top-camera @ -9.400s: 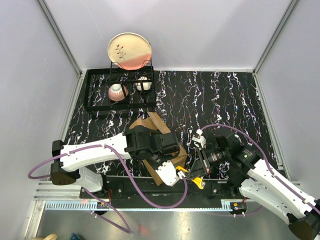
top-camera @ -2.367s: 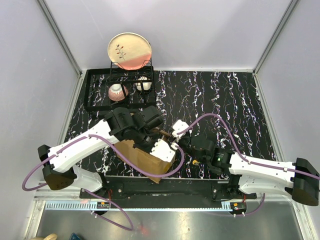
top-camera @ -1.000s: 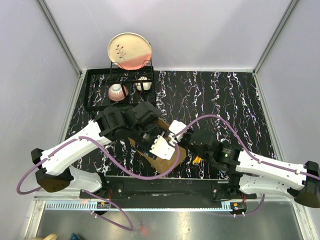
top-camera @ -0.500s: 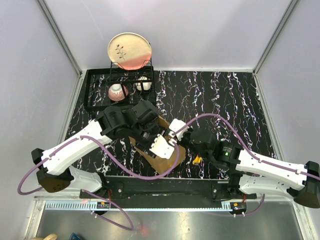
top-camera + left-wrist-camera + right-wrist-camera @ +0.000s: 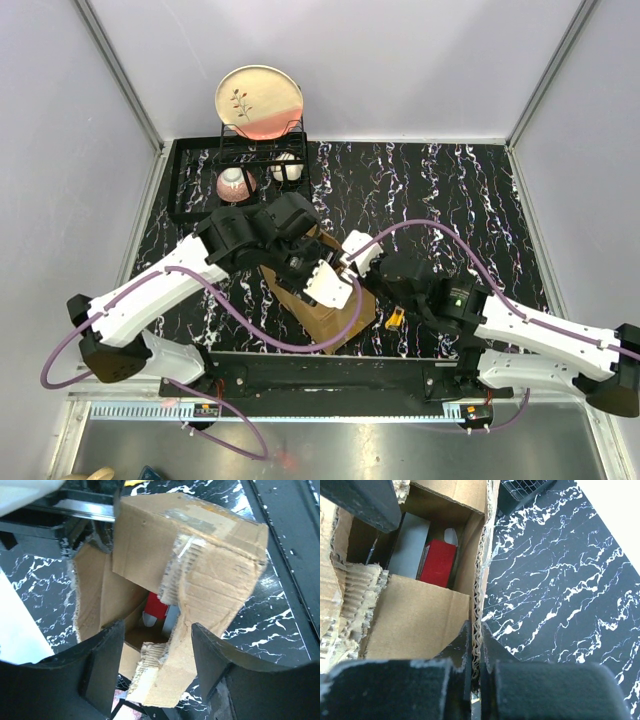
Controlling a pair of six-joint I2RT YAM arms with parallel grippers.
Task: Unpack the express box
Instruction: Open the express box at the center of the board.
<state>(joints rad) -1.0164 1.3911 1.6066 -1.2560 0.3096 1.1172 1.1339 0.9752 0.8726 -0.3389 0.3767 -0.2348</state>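
Near the tabletop's [image 5: 450, 190] near edge, slightly left of centre, top external view: the express box [image 5: 327, 316] lies with both arms meeting over it. A black dish rack [image 5: 190, 180] holding a plate [image 5: 259, 100] stands at the far left corner, and a small yellow object [image 5: 395, 320] lies just right of the box.

Left wrist view: the left end effector [image 5: 157, 630] is moderately wide, its fingers [image 5: 105, 665] astride a torn, taped flap without clamping it. A red package [image 5: 156, 609] shows inside the opened box.

Right wrist view: the right end effector [image 5: 474, 630] is narrow, pinching the corrugated edge of a box wall. The red package stands inside beside a grey item [image 5: 412, 545].
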